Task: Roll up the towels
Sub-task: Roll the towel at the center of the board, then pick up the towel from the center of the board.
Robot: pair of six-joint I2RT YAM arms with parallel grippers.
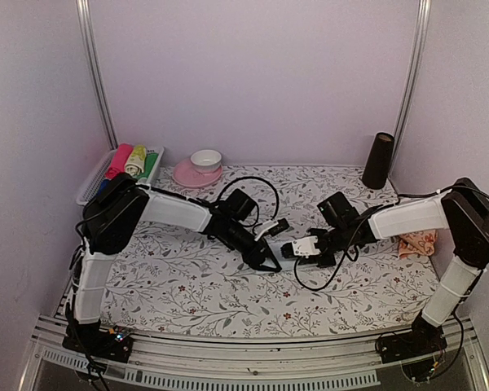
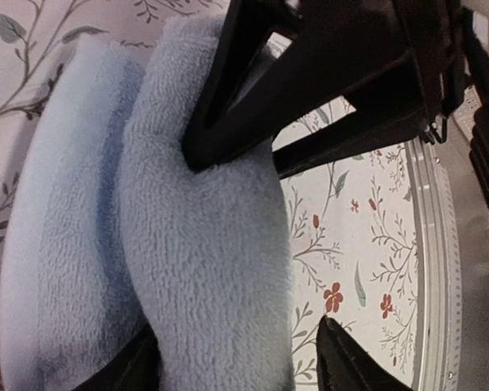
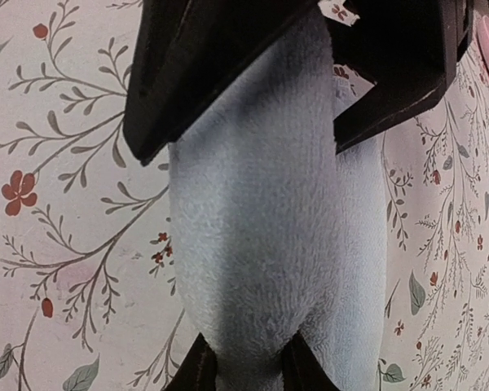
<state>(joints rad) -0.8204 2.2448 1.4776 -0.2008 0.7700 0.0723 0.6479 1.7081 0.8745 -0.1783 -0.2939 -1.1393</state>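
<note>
**Towel position.** The plain pale blue fleecy towel [image 2: 187, 269] lies at mid-table on the white floral-patterned table sheet [image 1: 196, 285]. It is bunched into a thick fold between the two arms.

- Left gripper [image 2: 228, 252]: open around the raised fold, with the upper finger pressed into the pile.
- Right gripper [image 3: 257, 236]: closed on the same towel from the opposite side, with cloth bulging between the fingers.
- The peach-orange printed towel [image 1: 416, 243] is crumpled at the right edge of the table, beside the right arm and not held.

**Handling (judged).** The cloth is taken to be light, soft and limp. No shape would be kept unless it is pinched, and a loose roll would be expected to spring open once let go. Grip is given by the pile, so slipping is thought unlikely. Hold is best taken at both ends of the leading fold, so that it is turned evenly.

**Containers.**
- A white slatted tray [image 1: 88, 186] at the back left holds rolled pieces in pink, yellow-green and green. What they are cannot be told.
- A small white bowl [image 1: 205, 158] is set on a pink plate [image 1: 183, 175]. Its contents are not visible.
- A dark upright cylinder [image 1: 379, 160] stands at the back right.
</note>
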